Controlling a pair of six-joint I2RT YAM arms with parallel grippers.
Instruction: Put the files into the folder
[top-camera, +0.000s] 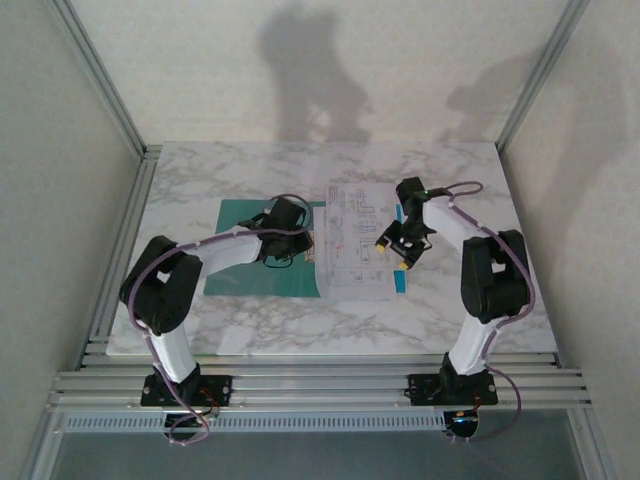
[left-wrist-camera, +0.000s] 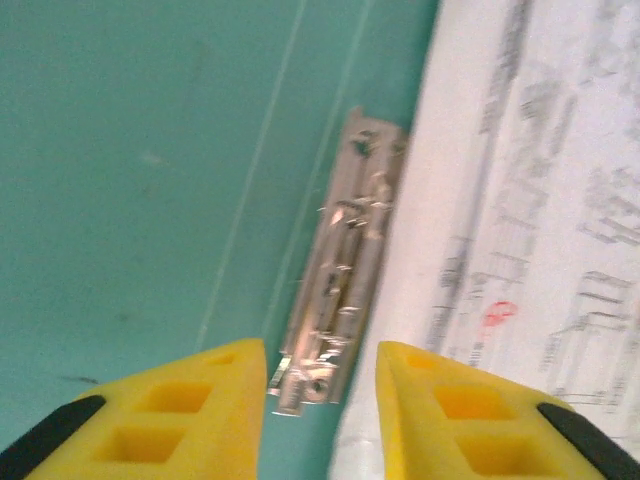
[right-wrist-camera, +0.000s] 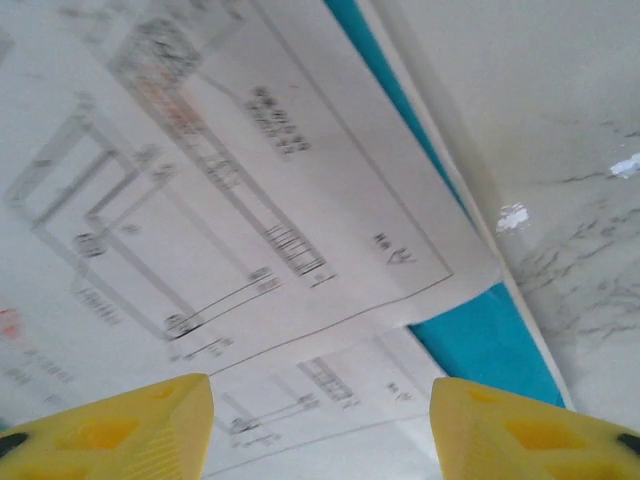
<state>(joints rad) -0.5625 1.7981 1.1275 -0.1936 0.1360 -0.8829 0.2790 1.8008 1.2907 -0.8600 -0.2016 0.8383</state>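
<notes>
Folder (top-camera: 245, 255) lies open on the bench (top-camera: 200, 170): left leaf bare, files (top-camera: 352, 235) on the right leaf, their edge just beside the clip (left-wrist-camera: 340, 300). The left fingers (left-wrist-camera: 190, 405) are spread, straddling the clip's near end. The right fingers (right-wrist-camera: 130, 420) are spread over the sheets, pinching nothing. Top sheet looks skewed, so square the stack first, then tuck it under the clip.

White marble tabletop (top-camera: 250, 320) (grey veins); aluminium rails (top-camera: 320, 385) along near edge.
</notes>
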